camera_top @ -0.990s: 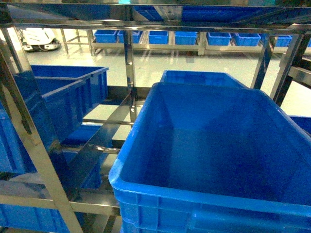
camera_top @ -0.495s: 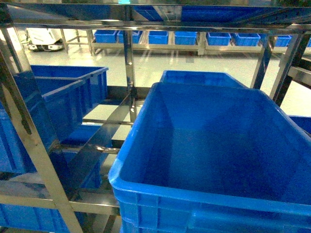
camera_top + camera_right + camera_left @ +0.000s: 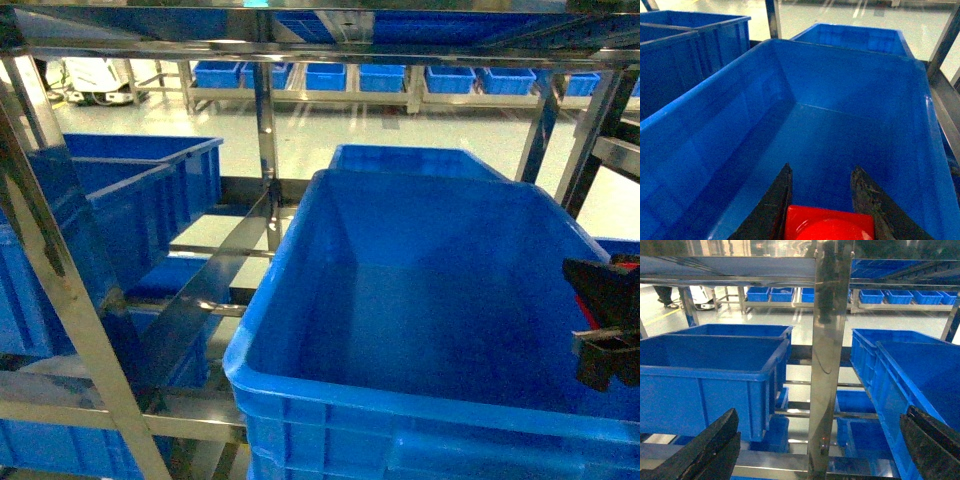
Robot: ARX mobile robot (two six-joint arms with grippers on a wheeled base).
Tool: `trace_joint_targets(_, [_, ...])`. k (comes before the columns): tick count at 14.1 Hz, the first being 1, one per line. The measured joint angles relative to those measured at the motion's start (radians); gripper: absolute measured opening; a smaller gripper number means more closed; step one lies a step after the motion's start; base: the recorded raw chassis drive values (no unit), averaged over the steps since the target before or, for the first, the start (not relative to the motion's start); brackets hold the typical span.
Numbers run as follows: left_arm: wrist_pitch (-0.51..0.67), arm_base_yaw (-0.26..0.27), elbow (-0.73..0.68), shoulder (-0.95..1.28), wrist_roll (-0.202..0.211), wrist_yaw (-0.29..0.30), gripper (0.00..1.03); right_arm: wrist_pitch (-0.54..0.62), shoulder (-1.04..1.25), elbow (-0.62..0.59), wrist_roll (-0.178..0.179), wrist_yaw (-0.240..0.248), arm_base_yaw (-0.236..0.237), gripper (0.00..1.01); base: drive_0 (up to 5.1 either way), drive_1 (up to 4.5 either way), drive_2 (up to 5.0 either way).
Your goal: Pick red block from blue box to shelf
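My right gripper (image 3: 821,167) is shut on the red block (image 3: 830,225), a glossy red brick whose front edge and one round stud show between the two dark fingers. In the head view the right gripper (image 3: 592,320) is at the right edge, over the near right part of a large dark blue crate (image 3: 300,385) standing on the shelf (image 3: 265,130). My left gripper (image 3: 817,450) is open, its fingers spread wide with nothing between them, facing a steel upright of the shelf (image 3: 827,340). The blue box is the large crate.
More dark blue crates stand on the shelf: one behind the large crate (image 3: 415,158) and two at the left (image 3: 120,190). Steel uprights and crossbars frame every bay. A row of blue crates (image 3: 380,76) lines the far side of the room.
My right gripper has come into the head view at the right edge, over the large crate. Nothing else has moved.
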Motion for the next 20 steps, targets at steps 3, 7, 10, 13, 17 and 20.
trace_joint_targets(3, [0.000, 0.000, 0.000, 0.000, 0.000, 0.000, 0.98, 0.137, 0.202, 0.077, 0.007, -0.016, -0.043, 0.28, 0.0, 0.00, 0.0])
trace_joint_targets(7, [0.000, 0.000, 0.000, 0.000, 0.000, 0.000, 0.98, 0.127, 0.253, 0.122, 0.016, -0.036, -0.068, 0.28, 0.0, 0.00, 0.0])
trace_joint_targets(10, [0.000, 0.000, 0.000, 0.000, 0.000, 0.001, 0.98, 0.101, 0.265, 0.206, 0.027, -0.055, -0.084, 0.28, 0.0, 0.00, 0.0])
trace_joint_targets(13, [0.000, 0.000, 0.000, 0.000, 0.000, 0.001, 0.98, 0.096, 0.214, 0.210, 0.019, -0.087, -0.072, 0.62, 0.0, 0.00, 0.0])
trace_joint_targets(17, [0.000, 0.000, 0.000, 0.000, 0.000, 0.001, 0.98, 0.109, 0.151, 0.098, 0.018, -0.085, -0.070, 0.98, 0.0, 0.00, 0.0])
trace_joint_targets(20, [0.000, 0.000, 0.000, 0.000, 0.000, 0.001, 0.98, 0.060, -0.094, -0.027, 0.026, -0.137, -0.089, 0.98, 0.0, 0.00, 0.0])
